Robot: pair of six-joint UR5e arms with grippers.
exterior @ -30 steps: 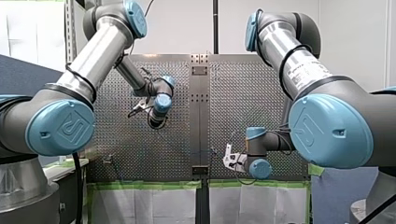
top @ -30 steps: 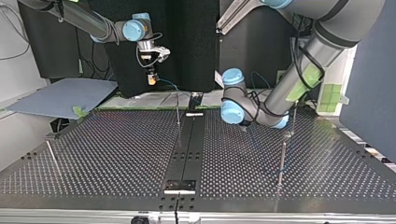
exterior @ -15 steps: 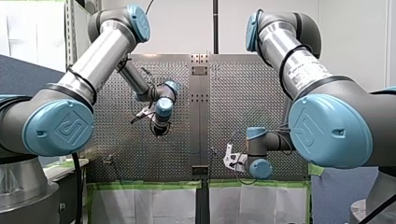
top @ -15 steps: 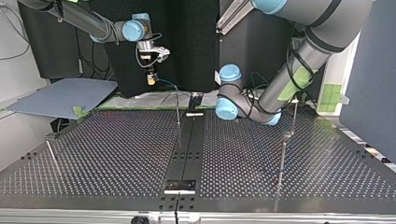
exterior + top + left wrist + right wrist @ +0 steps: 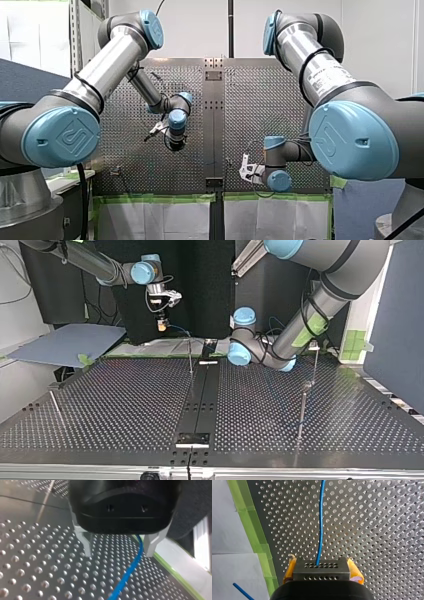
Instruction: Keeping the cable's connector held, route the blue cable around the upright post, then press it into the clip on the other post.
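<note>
Left tool (image 5: pixel 118 553) nearer centre, astride blue cable (image 5: pixel 127 573).

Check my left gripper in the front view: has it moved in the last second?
Yes. My left gripper has shifted right and down in the front view, closer to the centre strip of the perforated table.

Blue cable (image 5: pixel 321 517), green tape (image 5: pixel 244 510), yellow pads (image 5: pixel 355 570), seemingly silver perforated table (image 5: pixel 374 517)
</note>
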